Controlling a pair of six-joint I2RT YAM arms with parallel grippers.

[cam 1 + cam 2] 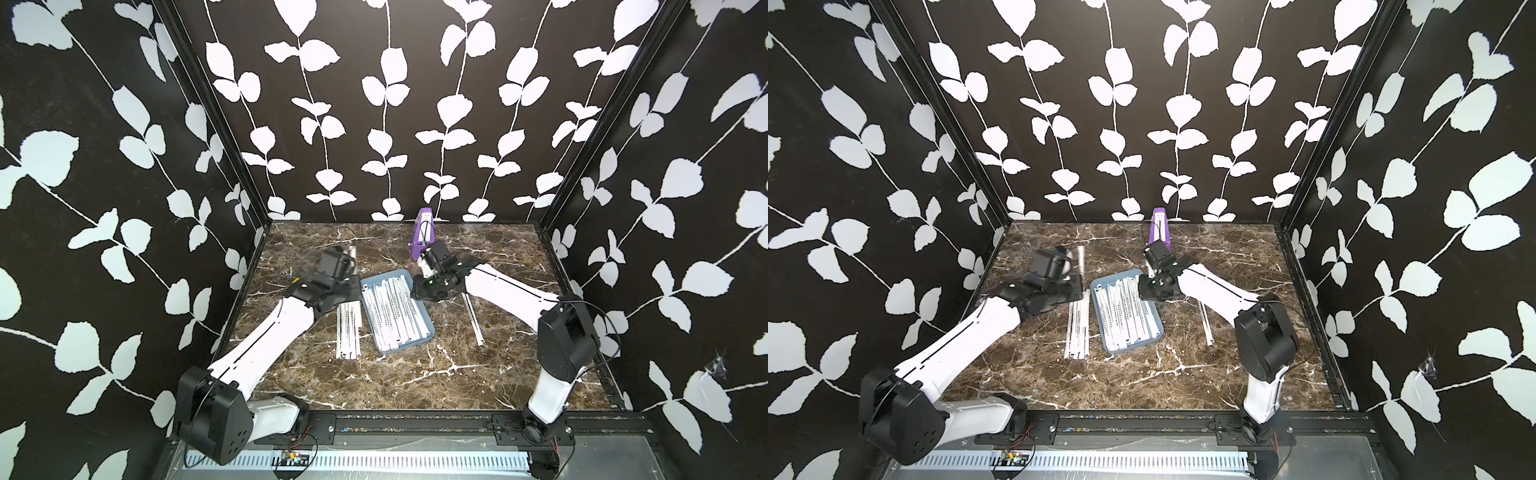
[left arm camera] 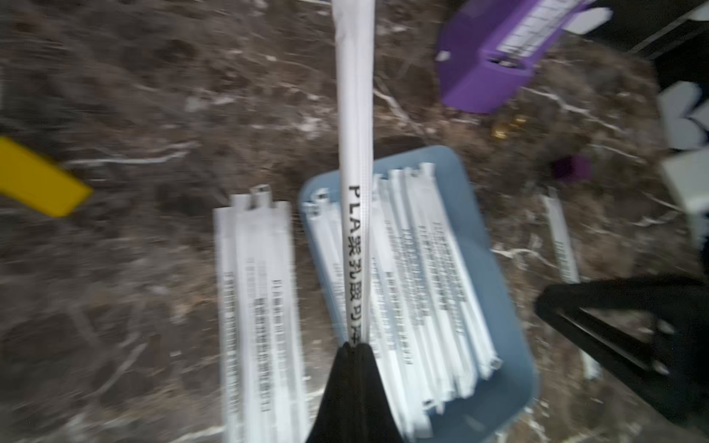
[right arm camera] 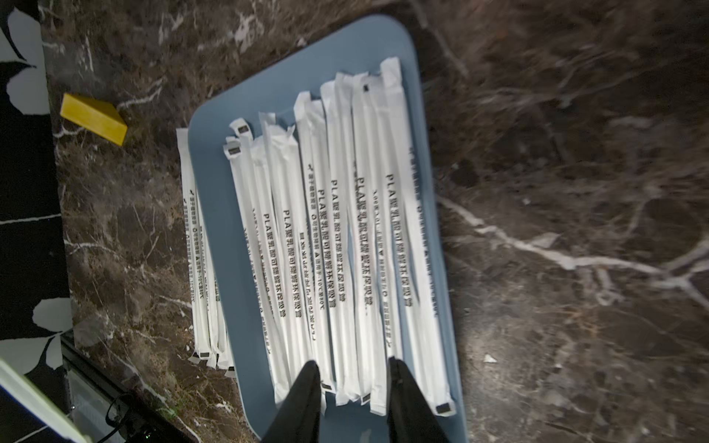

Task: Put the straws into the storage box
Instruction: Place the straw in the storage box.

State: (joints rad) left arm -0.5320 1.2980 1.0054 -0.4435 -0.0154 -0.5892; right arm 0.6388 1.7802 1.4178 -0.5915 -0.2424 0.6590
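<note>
The light-blue storage box lies mid-table with several white wrapped straws laid along it. My left gripper is shut on one straw, which sticks out ahead of the jaws above the box's left side; in both top views it shows as a blur. A pile of straws lies on the table left of the box. A single straw lies to the right. My right gripper hangs open over the box's far end, holding nothing.
A tall purple wedge-shaped object stands at the back behind the right arm. A small yellow block lies on the marble left of the box. Black patterned walls close in three sides.
</note>
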